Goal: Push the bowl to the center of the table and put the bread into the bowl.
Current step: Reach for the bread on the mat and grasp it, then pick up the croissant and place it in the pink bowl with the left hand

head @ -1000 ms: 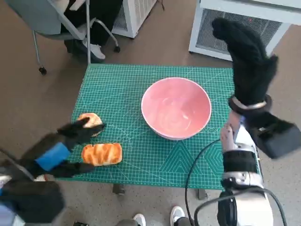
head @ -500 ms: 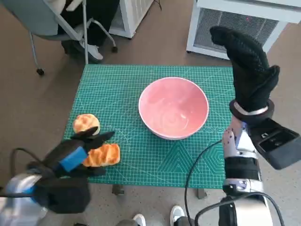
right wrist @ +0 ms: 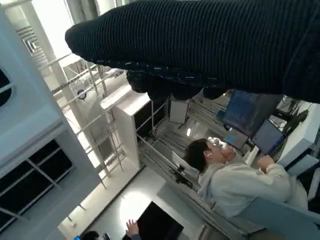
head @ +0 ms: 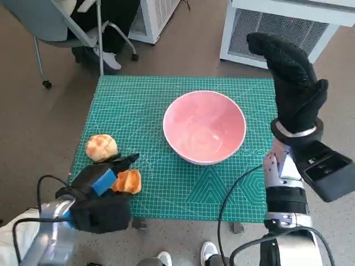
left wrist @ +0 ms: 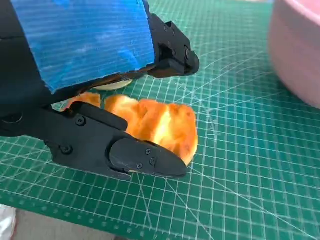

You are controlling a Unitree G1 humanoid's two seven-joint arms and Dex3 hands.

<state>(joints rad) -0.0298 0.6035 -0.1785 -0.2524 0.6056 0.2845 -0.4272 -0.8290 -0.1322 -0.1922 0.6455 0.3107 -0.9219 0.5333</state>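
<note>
Since half a second ago the left hand has drawn back toward the table's near edge and now covers more of the flat bread, its fingers closed around the loaf on the mat. The round bun and the bowl, mid-table, have not moved. The right hand stays raised beside the table, holding nothing; whether its fingers are apart I cannot tell.

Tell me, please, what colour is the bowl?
The bowl is pale pink, shown best in the head view.
</note>
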